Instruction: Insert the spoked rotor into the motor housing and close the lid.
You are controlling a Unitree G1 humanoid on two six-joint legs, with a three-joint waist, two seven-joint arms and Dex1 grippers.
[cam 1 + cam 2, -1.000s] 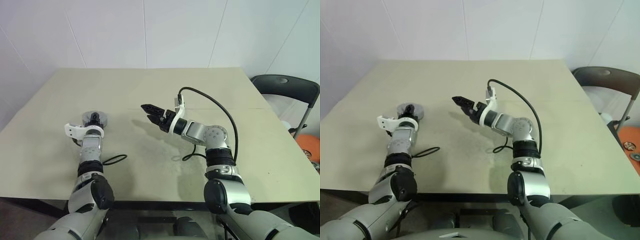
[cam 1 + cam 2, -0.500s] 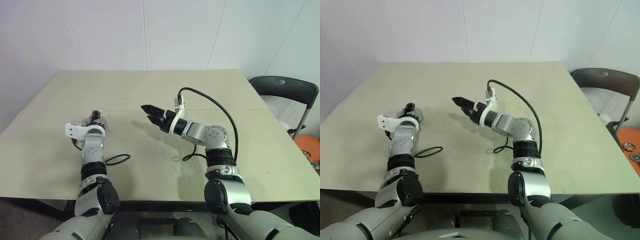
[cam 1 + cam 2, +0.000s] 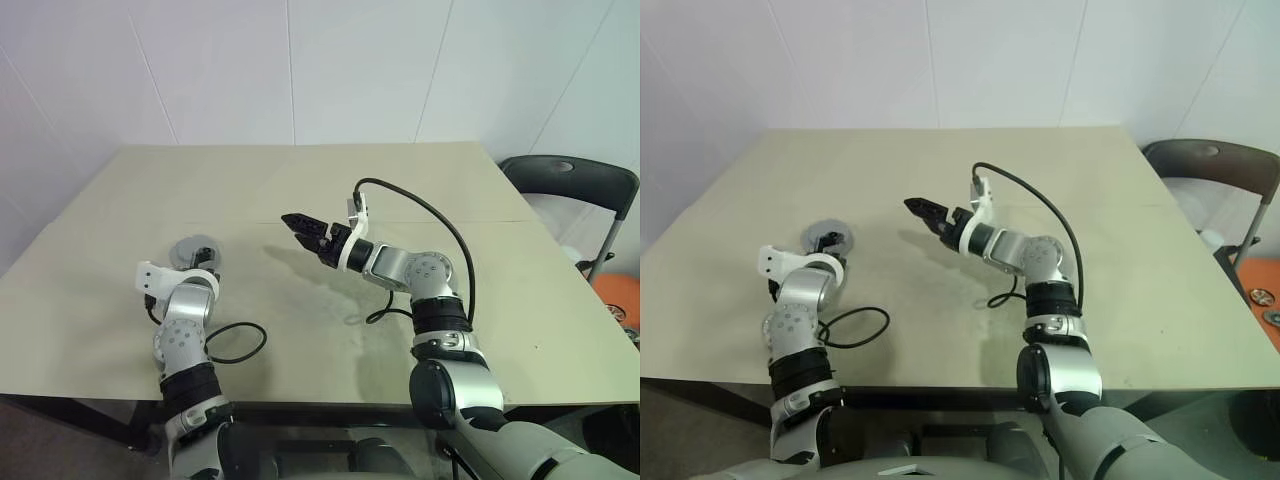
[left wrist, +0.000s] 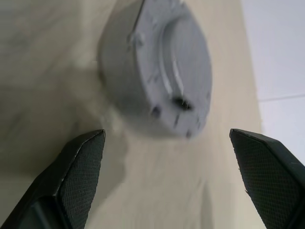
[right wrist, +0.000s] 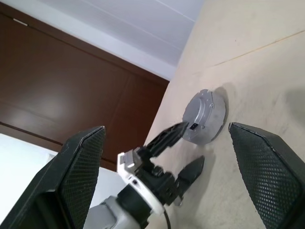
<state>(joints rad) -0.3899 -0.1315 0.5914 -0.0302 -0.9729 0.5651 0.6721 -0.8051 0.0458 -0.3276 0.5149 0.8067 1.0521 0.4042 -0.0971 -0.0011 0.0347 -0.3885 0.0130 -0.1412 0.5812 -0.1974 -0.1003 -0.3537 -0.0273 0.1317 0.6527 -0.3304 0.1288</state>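
One motor housing (image 4: 157, 71) with lid (image 4: 188, 67) shut on one table (image 3: 330, 180); two tools, left (image 5: 183, 152) and right (image 3: 293, 220), both spread apart, empty.

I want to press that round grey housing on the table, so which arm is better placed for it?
Probably the left. Its open pincer sits right in front of the closed motor housing on the table. The right pincer, also open, hangs above mid-table, farther off.

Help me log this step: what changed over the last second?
The left hand let go of the closed housing and drew back toward the robot, fingers now wide open; the housing rests on the table. The right hand stayed raised and open.
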